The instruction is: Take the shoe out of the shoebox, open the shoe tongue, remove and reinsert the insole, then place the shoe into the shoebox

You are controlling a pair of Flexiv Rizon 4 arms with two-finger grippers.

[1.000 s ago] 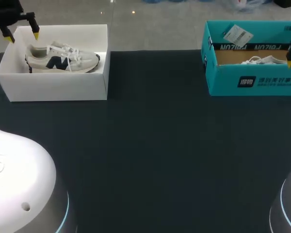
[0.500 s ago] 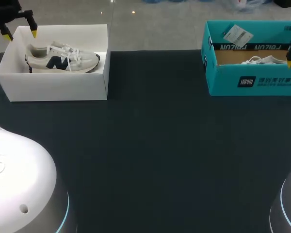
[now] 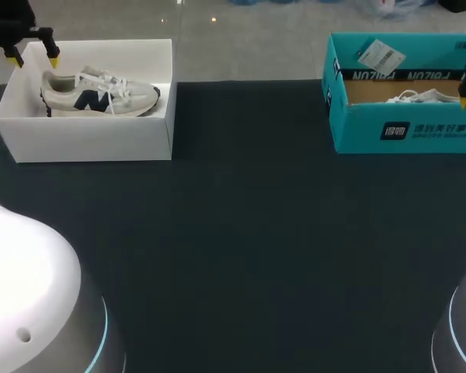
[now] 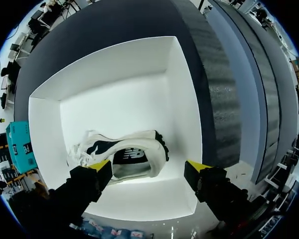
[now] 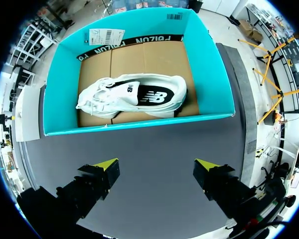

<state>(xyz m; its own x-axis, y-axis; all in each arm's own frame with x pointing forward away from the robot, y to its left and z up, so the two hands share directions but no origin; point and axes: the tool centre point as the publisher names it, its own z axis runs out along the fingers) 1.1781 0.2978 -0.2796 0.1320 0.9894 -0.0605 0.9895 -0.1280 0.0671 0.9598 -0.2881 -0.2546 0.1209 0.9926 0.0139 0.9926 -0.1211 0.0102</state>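
Two shoeboxes are sitting well apart, each holding one shoe: a grey shoe [image 3: 99, 92] in the white shoebox [image 3: 85, 140], a white shoe [image 5: 134, 95] in the teal shoebox [image 3: 404, 128]. The left gripper [image 4: 148, 167] and right gripper [image 5: 157, 165] are both hanging open, gripping nothing.

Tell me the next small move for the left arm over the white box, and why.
Probably lower the left gripper straight down toward the heel end of the shoe. Its fingers stand open above the white shoebox. The shoe lies on the box floor, untouched, and in the left wrist view its heel end shows between the two fingers.
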